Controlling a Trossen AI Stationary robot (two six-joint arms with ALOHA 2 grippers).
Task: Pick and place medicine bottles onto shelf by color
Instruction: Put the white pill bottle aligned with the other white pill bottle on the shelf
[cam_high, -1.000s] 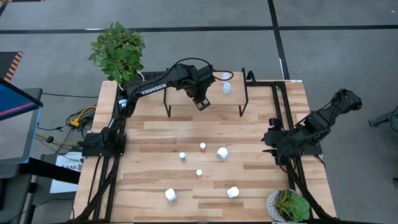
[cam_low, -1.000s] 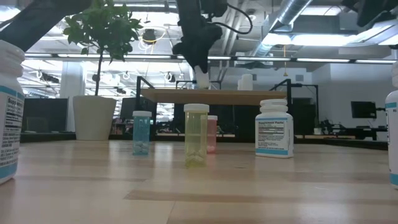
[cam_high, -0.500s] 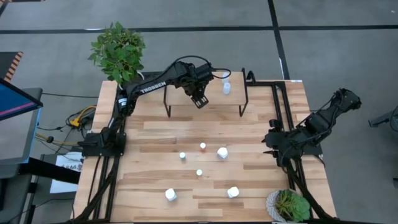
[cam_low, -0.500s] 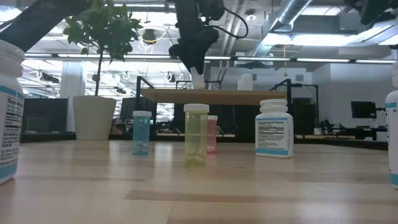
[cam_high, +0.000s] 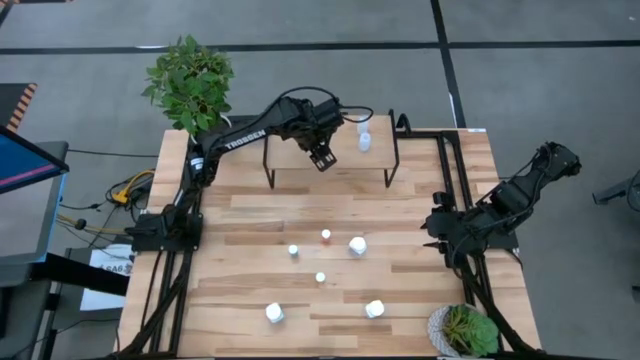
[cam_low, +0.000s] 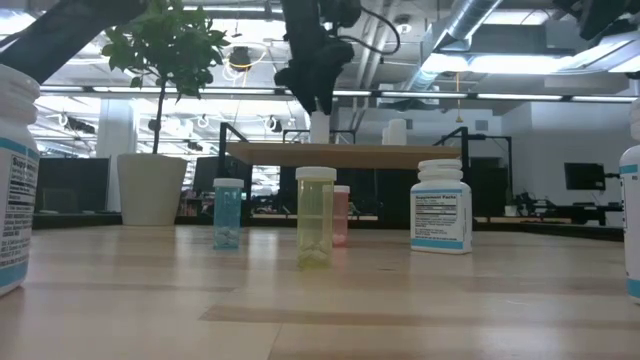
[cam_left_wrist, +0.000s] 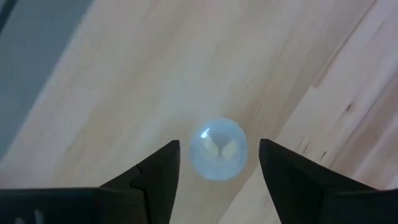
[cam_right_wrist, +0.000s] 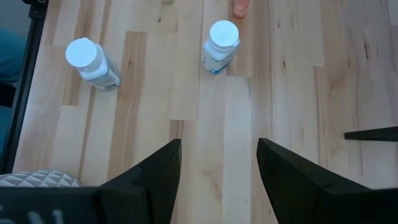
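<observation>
My left gripper (cam_high: 322, 158) is open above the shelf (cam_high: 352, 160), a light wood top on thin black legs at the table's far side. Its fingers (cam_left_wrist: 163, 163) stand on either side of a small bottle with a light-blue cap (cam_left_wrist: 217, 149) and do not touch it. The bottle stands upright on the shelf top (cam_low: 320, 128), under the gripper (cam_low: 318, 98). Two white bottles stand on the shelf's right part. My right gripper (cam_high: 440, 235) waits open and empty at the table's right edge.
Several bottles stand on the table: a blue one (cam_low: 228, 212), a yellowish one (cam_low: 315, 215), a red one (cam_high: 326, 235), a larger labelled white one (cam_low: 441, 205), and two white ones (cam_high: 274, 313) (cam_high: 375, 309) near the front. Plants stand at the far left (cam_high: 190, 80) and near right (cam_high: 465, 330).
My left gripper has gone a little toward the table's far edge over the shelf. The bottle that hung tilted under it now stands upright on the shelf top.
</observation>
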